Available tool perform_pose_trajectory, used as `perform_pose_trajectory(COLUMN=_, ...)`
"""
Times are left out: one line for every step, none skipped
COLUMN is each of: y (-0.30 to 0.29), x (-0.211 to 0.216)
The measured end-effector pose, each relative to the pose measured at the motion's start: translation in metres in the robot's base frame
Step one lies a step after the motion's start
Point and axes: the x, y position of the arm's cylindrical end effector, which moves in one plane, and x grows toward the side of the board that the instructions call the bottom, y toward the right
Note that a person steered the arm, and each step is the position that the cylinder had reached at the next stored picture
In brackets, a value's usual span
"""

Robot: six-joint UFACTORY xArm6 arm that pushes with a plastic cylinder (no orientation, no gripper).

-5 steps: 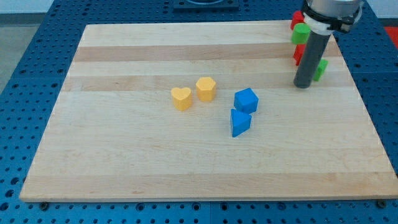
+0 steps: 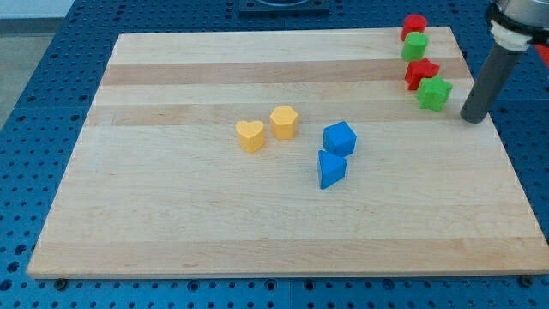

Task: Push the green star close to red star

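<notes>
Green star (image 2: 434, 93) sits near the wooden board's (image 2: 171, 215) right edge at the view's top, touching the red star (image 2: 421, 73) just above it. My tip (image 2: 473, 118) rests just right of the green star, apart from it; the rod has no jaws. Above lie 2 more blocks: green (image 2: 415, 45) and red (image 2: 414, 26).

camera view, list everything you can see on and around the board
wooden board: 1, light wood, fills the view
red cylinder block: 1, top right corner
green cylinder block: 1, just below it
red star block: 1, below that
green star block: 1, touching the red star's lower right
yellow heart block: 1, centre
yellow hexagon block: 1, right of the heart
blue blocks: 2, right of centre
blue perforated table: 1, around the board
my tip: 1, dark, right of the green star, apart
</notes>
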Motion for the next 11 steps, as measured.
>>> perform_pose_trajectory(y=0.009, x=-0.015)
perform_pose_trajectory(y=0.01, x=-0.031)
perform_pose_trajectory(y=0.01, x=-0.042)
perform_pose_trajectory(y=0.01, x=-0.042)
perform_pose_trajectory(y=0.003, x=-0.042)
perform_pose_trajectory(y=-0.003, x=-0.042)
perform_pose_trajectory(y=-0.004, x=-0.042)
perform_pose_trajectory(y=-0.004, x=-0.041)
perform_pose_trajectory(y=-0.007, x=-0.039)
perform_pose_trajectory(y=-0.012, x=-0.038)
perform_pose_trajectory(y=-0.016, x=-0.038)
